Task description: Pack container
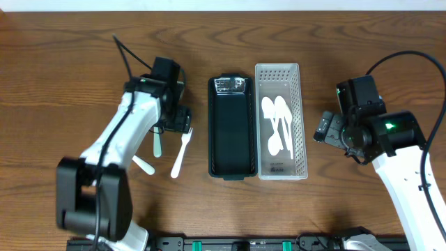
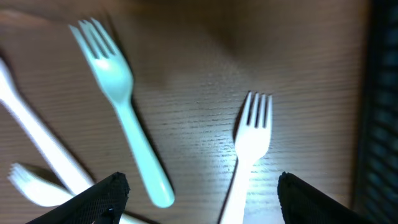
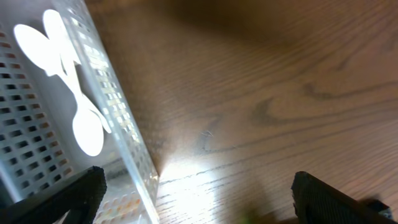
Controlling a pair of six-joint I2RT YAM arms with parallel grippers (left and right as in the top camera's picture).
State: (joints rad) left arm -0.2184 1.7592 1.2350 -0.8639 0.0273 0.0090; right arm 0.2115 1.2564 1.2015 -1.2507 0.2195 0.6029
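Left gripper (image 2: pixel 200 198): the two black fingertips (image 2: pixel 104 198) stand wide apart at the lower edge of the wrist view and clamp nothing. The handle of a white plastic fork (image 2: pixel 251 138) runs down into the gap between them, tines pointing away from the camera. Left of it lies a pale green fork (image 2: pixel 118 93), tilted, its tines also at the far end. Further left are a long white handle (image 2: pixel 34 140) and the head of another white fork (image 2: pixel 28 183); whether the two belong together cannot be told.

In the overhead view the left gripper (image 1: pixel 180 122) hangs above the tine end of the white fork (image 1: pixel 180 150). The pale green fork (image 1: pixel 157 143) lies just to its left and a white utensil (image 1: pixel 143 165) nearer and further left, all on the wooden table (image 1: pixel 70 56).

Right gripper (image 3: pixel 199 202): the fingertips (image 3: pixel 65 198) are likewise spread wide, with mostly bare wood between them. At the left of this view is the wall of a white perforated basket (image 3: pixel 127 134) holding white spoons (image 3: pixel 68 81).

Seen from overhead, the right gripper (image 1: pixel 326 130) is just right of the basket (image 1: pixel 301 118), apart from it. The spoons (image 1: pixel 279 122) lie lengthwise inside. A black rectangular container (image 1: pixel 212 125) stands at table centre, its right side against the basket and its left side near the white fork.
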